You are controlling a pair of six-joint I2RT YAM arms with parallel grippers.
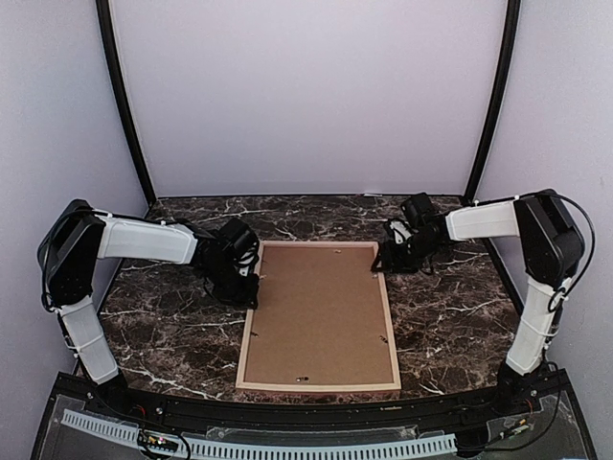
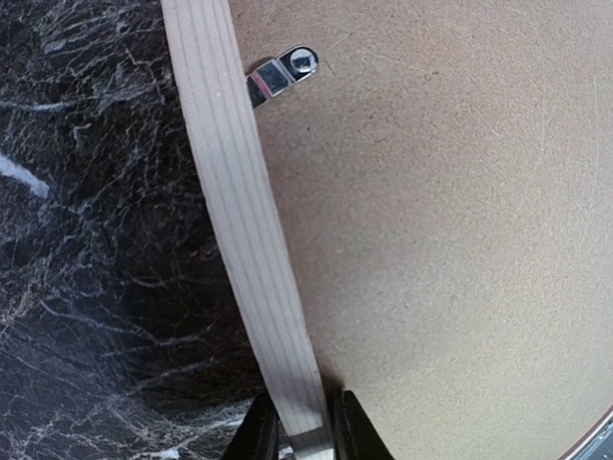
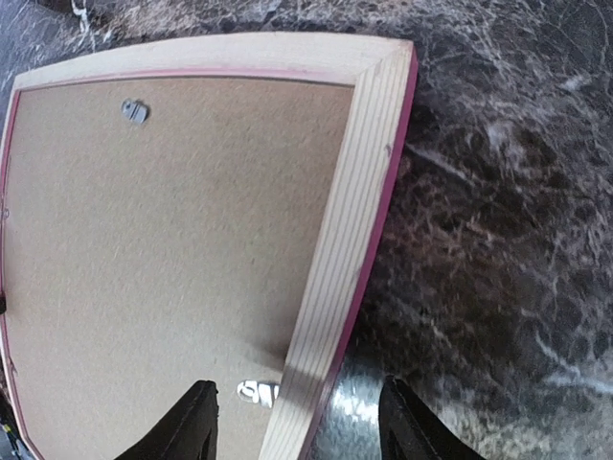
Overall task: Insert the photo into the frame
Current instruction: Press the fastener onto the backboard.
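Note:
The frame point(image 1: 391, 326) lies back side up in the middle of the table, pale wood rails with a pink-red outer edge. A plain brown backing board point(image 1: 321, 311) fills it. The photo is not visible in any view. My left gripper point(image 1: 251, 278) is at the frame's left rail about midway along it. In the left wrist view its fingers point(image 2: 351, 431) are shut on the rail point(image 2: 244, 220). My right gripper point(image 1: 381, 261) is open at the right rail near the far corner. In the right wrist view point(image 3: 302, 426) it straddles the rail point(image 3: 350, 230) without touching it.
Small metal turn clips sit along the inner edge of the rails, one near my left gripper point(image 2: 283, 72) and one between my right fingers point(image 3: 257, 391). The dark marble table point(image 1: 450, 307) surrounds the frame. Curtain walls close the back and sides.

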